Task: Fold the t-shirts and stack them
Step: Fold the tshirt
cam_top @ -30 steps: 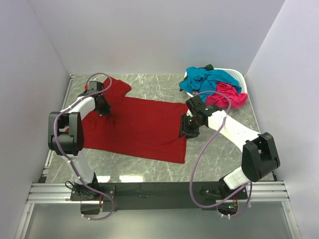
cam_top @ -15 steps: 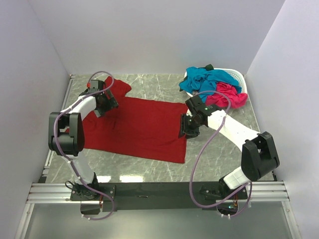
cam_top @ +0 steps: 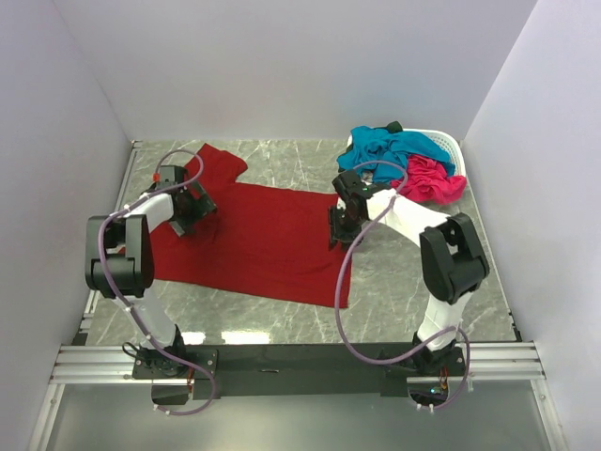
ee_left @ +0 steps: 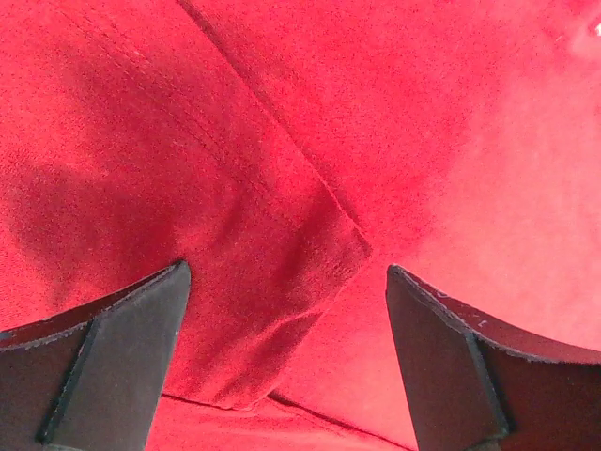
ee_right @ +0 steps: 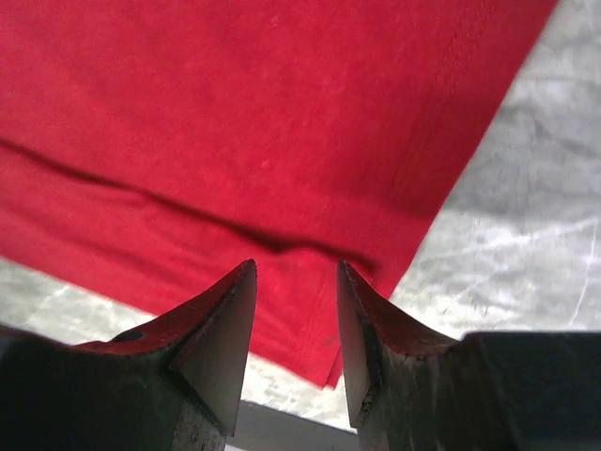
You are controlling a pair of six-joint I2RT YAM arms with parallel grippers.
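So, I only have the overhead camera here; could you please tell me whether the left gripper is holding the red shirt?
Observer: No. On its wrist camera the left gripper is wide open above the red shirt, holding nothing.
Operator: Thanks. What lies under it?
Observer: A hemmed corner of one cloth layer, lying on more red cloth.
Operator: And the right gripper?
Observer: Its wrist camera shows it partly open and empty, over the shirt's stitched edge, beside bare table.
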